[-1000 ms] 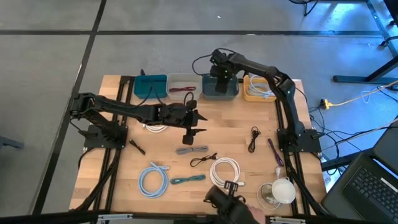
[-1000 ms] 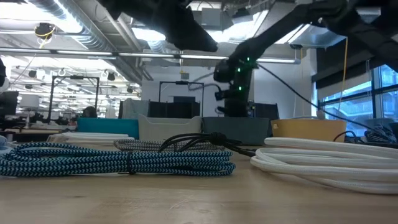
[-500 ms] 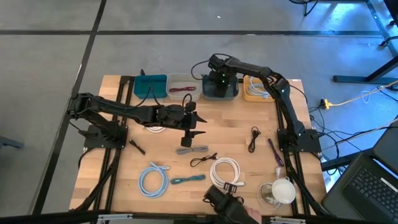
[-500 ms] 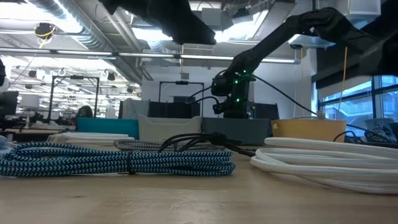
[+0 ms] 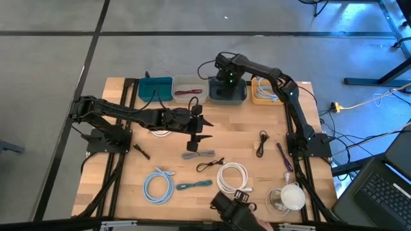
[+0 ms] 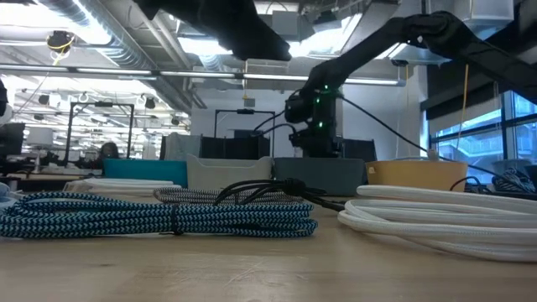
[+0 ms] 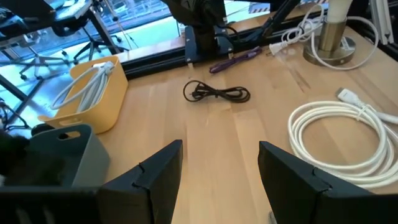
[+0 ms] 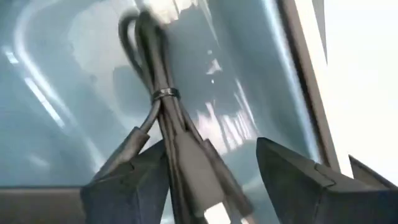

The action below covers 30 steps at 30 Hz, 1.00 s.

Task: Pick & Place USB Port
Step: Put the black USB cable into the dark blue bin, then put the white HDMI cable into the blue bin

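While my right claw (image 5: 226, 81) hangs over the grey bin (image 5: 227, 90) at the surface's (image 5: 244, 138) far edge, its fingers stand apart around the bundled dark USB cable (image 8: 163, 99), seemingly just let go. Cable: lying in bin, long axis between the fingers. Left claw (image 5: 200, 128): open, empty, mid-surface, farther off.

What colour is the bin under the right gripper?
Grey bin, clearest in the high view.
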{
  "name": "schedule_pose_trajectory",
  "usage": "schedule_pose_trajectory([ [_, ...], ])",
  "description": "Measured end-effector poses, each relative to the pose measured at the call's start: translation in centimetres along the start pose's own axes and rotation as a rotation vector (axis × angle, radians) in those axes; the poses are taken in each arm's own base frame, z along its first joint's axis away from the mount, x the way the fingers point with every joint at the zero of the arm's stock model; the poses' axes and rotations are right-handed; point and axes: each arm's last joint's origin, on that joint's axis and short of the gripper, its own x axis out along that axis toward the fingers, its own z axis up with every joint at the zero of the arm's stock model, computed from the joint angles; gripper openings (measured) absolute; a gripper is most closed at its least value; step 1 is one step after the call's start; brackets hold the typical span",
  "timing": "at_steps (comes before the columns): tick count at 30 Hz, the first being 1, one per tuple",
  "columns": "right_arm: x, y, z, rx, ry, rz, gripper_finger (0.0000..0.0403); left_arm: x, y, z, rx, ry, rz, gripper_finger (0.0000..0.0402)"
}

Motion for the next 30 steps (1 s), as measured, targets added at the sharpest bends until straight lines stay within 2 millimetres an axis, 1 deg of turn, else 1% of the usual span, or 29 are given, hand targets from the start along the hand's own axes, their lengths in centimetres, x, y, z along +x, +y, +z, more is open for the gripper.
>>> schedule_pose_trajectory([
  [2,-1.7,0.4,-0.2,-0.007,-0.013,-0.002,0.0231,0.0,0.0,-0.1,0.001,0.011,-0.002,0.02],
  [5,-4.8,1.4,-0.6,-0.031,-0.07,-0.008,0.0222,0.0,-0.1,-0.3,0.002,0.027,-0.006,0.02],
  [10,-10.2,3.1,-2.5,-0.066,-0.136,-0.01,0.0209,0.0,-0.1,-0.4,-0.011,0.044,-0.009,0.02],
  [14,-15.2,4.6,-5.6,-0.06,-0.16,-0.007,0.0203,0.0,-0.1,-0.6,-0.024,0.059,-0.012,0.02],
  [19,-21.8,7.4,-11.0,-0.041,-0.244,0.003,0.0203,0.0,-0.2,-0.7,-0.026,0.074,-0.015,0.02],
  [22,-25.1,9.1,-14.4,-0.016,-0.324,0.062,0.0203,0.0,-0.2,-0.7,-0.038,0.075,-0.015,0.02],
  [24,-26.5,10.3,-16.4,-0.006,-0.374,0.137,0.0203,0.0,-0.2,-0.7,-0.041,0.075,-0.015,0.02],
  [26,-27.3,11.7,-18.2,-0.017,-0.397,0.199,0.0203,0.0,-0.2,-0.7,-0.049,0.076,-0.015,0.02],
  [28,-27.4,13.2,-19.8,-0.032,-0.404,0.235,0.0203,0.0,-0.2,-0.8,-0.051,0.081,-0.017,0.02],
  [30,-26.7,14.7,-21.0,-0.051,-0.406,0.269,0.0203,0.0,-0.3,-0.9,-0.058,0.097,-0.02,0.02],
])
